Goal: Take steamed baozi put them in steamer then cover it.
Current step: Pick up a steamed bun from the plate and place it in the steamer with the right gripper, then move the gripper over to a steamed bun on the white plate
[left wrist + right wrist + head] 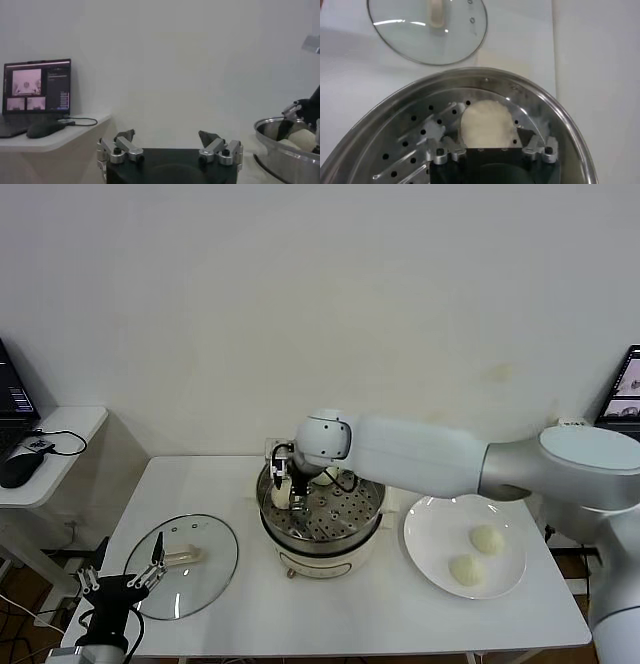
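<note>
The steamer (350,506) stands mid-table, its perforated tray (420,135) showing. My right gripper (284,490) is down inside its left side, open, and its fingers straddle one steamed baozi (486,120) that rests on the tray. That baozi (305,137) also shows over the steamer rim in the left wrist view. Two more baozi (487,538) (466,570) lie on the white plate (430,529) to the right. The glass cover (200,574) lies flat on the table left of the steamer. My left gripper (122,576) hangs open at the cover's near-left edge, holding nothing.
A side table (60,434) with a laptop (35,92) and a mouse (18,467) stands at the far left. Another laptop (625,384) sits at the far right. The wall rises close behind the steamer, and my right forearm (430,459) spans the table's back right.
</note>
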